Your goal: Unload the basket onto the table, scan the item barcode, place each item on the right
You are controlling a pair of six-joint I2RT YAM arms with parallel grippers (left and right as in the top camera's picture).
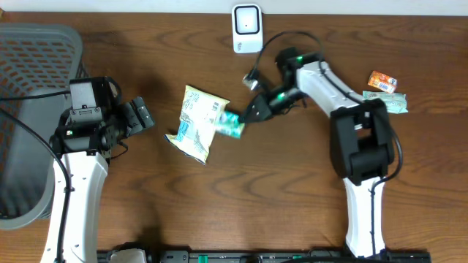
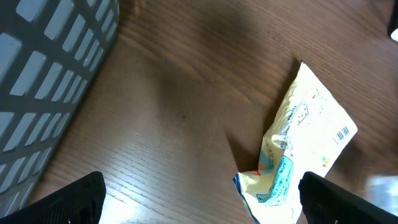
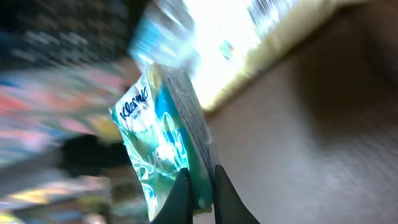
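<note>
Tissue pack (image 3: 158,146) in right claw (image 3: 199,185) (basket (image 1: 36,44) apart)

Snack bag (image 2: 305,140) on table (image 2: 186,93), basket (image 2: 43,81) at left.

Teal-and-white tissue pack (image 3: 163,146), pale yellow bag (image 1: 196,118), grey lattice basket (image 1: 33,73)

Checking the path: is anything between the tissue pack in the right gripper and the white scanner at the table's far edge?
Nothing visible does. The right gripper is shut on the tissue pack; bare table runs from it to the scanner. The snack bag lies beside the pack, off that line.
</note>
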